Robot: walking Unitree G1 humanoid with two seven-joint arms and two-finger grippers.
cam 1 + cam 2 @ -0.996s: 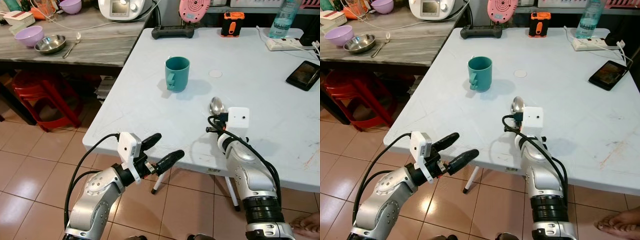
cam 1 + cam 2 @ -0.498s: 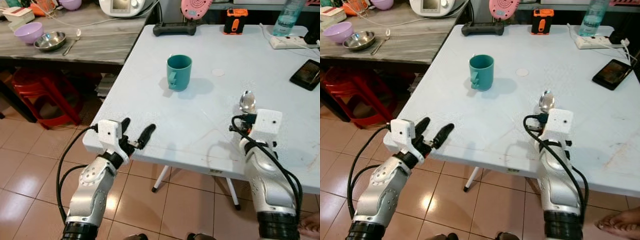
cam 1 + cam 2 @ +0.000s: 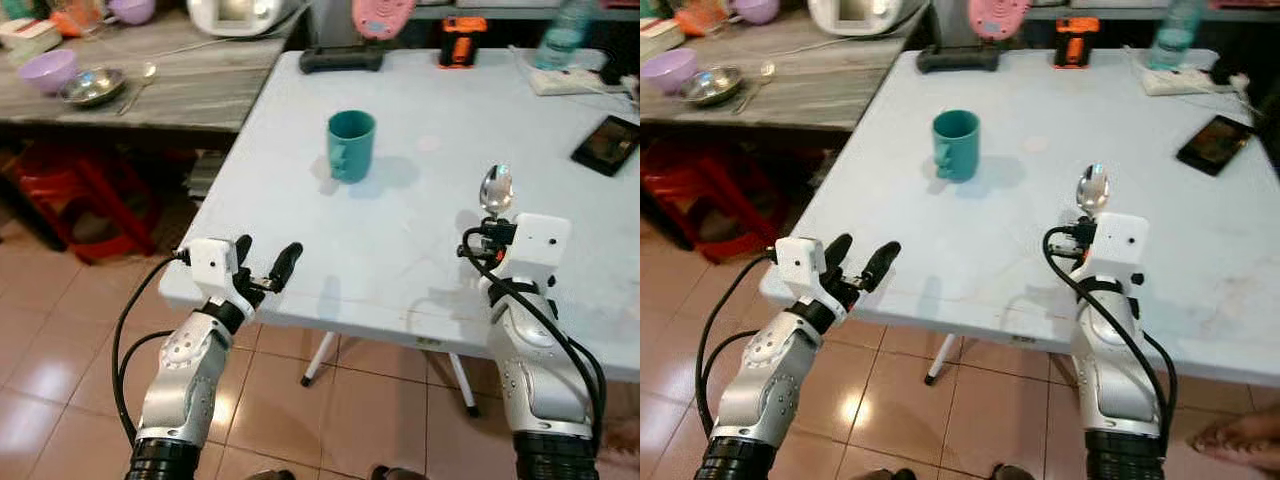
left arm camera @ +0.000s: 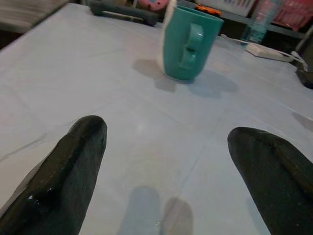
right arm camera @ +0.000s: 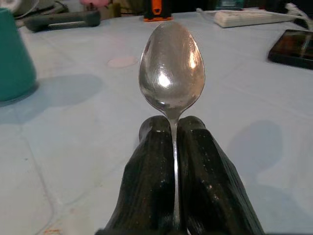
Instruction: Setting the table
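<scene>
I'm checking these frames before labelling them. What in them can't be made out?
- Spoon handle: hidden between the right claw fingers, right wrist view.
- Teal mug contents: the eye views' angle hides the inside.
- Phone screen: too small and blurred.
- Bottle: top cut off by the frame edge, motion-blurred.

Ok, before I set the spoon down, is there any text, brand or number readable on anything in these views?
None can be read.
Teal mug: plain, no print.
Spoon in the right gripper: bare metal, no mark visible.
Phone: screen too blurred to read.
Orange and black device: any label is too small and blurred.
White appliance: display is blurred.
</scene>
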